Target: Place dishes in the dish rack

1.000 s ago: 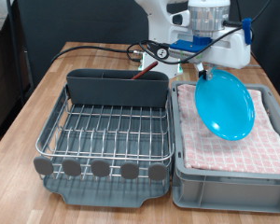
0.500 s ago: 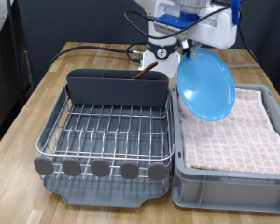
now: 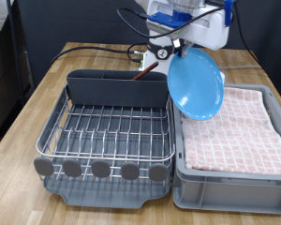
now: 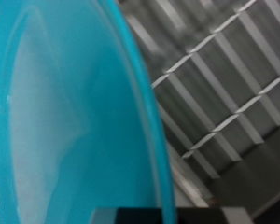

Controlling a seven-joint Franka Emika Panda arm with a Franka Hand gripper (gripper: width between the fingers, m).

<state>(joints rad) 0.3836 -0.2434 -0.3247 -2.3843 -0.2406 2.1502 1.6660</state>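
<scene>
The light-blue plate hangs tilted on edge from my gripper, which grips its upper rim. It is in the air over the seam between the dish rack and the light grey bin. In the wrist view the plate fills most of the picture, with the rack's wire grid beyond it. A brown wooden spoon handle sticks out of the rack's tall utensil compartment. The white cup is out of view.
The pink checked cloth lies in the bin at the exterior view's right. Black cables run over the wooden table behind the rack. The robot base stands at the back.
The gripper has lifted the plate off the checked cloth and carried it towards the exterior view's left, to the rack's edge.
</scene>
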